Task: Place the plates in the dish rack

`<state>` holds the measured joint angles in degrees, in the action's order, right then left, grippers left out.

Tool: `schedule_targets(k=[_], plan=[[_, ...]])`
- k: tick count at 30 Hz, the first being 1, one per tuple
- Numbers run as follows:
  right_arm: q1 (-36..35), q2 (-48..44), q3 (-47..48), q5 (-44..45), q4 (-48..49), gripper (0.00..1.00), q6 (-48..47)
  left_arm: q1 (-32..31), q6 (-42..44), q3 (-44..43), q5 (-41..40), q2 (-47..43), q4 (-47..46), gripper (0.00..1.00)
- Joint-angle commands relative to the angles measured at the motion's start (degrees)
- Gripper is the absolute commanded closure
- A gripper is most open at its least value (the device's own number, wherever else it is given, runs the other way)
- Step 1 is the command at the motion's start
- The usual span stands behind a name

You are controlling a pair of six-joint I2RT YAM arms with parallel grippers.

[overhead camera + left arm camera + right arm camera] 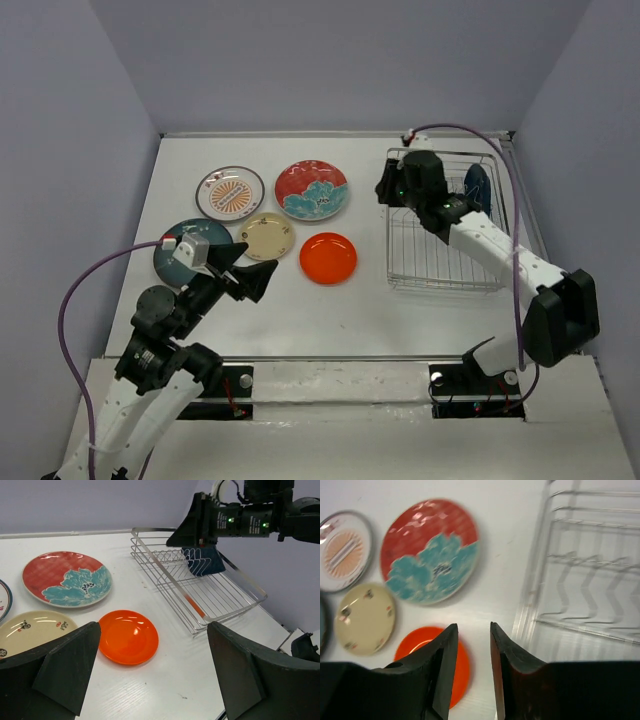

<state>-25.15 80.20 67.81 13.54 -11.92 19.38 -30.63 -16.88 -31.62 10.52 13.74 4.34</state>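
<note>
The dish rack [445, 262] stands at the right, with the dark blue leaf-shaped plate [477, 187] upright in its far slots. On the table to its left lie the sunburst plate [230, 193], red flowered plate [311, 189], cream-yellow plate [266, 236], orange plate [328, 258] and dark teal plate [180, 262], the last partly hidden by my left arm. My left gripper [245, 268] is wide open and empty above the table, near the orange plate [128, 636]. My right gripper [383, 190] hovers over the rack's far left edge, jaws slightly apart, empty [472, 627].
Purple-grey walls close in the table on three sides. The rack [200, 587] sits near the right wall. The right arm reaches diagonally over the rack. A strip of bare table lies between the orange plate [462, 667] and the rack [585, 580].
</note>
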Motion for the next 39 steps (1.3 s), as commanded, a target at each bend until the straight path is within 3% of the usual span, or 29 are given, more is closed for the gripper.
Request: schedule_targets(k=[1, 5, 7, 8, 11, 14, 23, 31, 39], plan=[[-6.7, 5.7, 3.7, -12.7, 1.3, 0.65, 4.2, 0.4, -0.1, -1.3, -2.2, 1.7, -1.3, 0.01], [-7.9, 11.8, 6.1, -24.0, 0.6, 0.68, -2.5, 0.6, -0.1, -1.3, -2.3, 2.3, -1.2, 0.01], [-7.9, 14.4, 8.4, -33.4, -4.0, 0.62, -8.8, 0.7, 0.0, -1.3, -2.0, 2.7, -1.2, 0.01], [-7.9, 17.4, 9.7, -35.1, -6.5, 0.52, -10.2, 0.8, 0.0, -1.3, -1.8, 2.8, -1.3, 0.01], [-7.9, 21.2, 13.4, -34.0, -12.2, 0.41, -14.0, 0.8, -0.1, -1.3, -1.0, 3.3, -1.4, 0.01], [-7.9, 24.2, 14.3, -33.7, -12.5, 0.38, -15.9, 0.9, -0.1, -1.2, -1.4, 3.1, -1.4, 0.01], [-4.9, 33.5, 18.3, -40.0, -15.8, 0.37, -20.8, 1.0, 0.0, -1.2, -0.6, 3.7, -1.6, 0.01], [-4.9, 37.8, 18.9, -37.8, -16.6, 0.38, -21.6, 1.2, 0.0, -1.2, -0.2, 3.8, -1.8, 0.01], [-4.9, 38.6, 15.9, -41.0, -15.9, 0.55, -21.6, 1.3, 0.1, -1.1, -0.1, 3.6, -1.8, 0.01]])
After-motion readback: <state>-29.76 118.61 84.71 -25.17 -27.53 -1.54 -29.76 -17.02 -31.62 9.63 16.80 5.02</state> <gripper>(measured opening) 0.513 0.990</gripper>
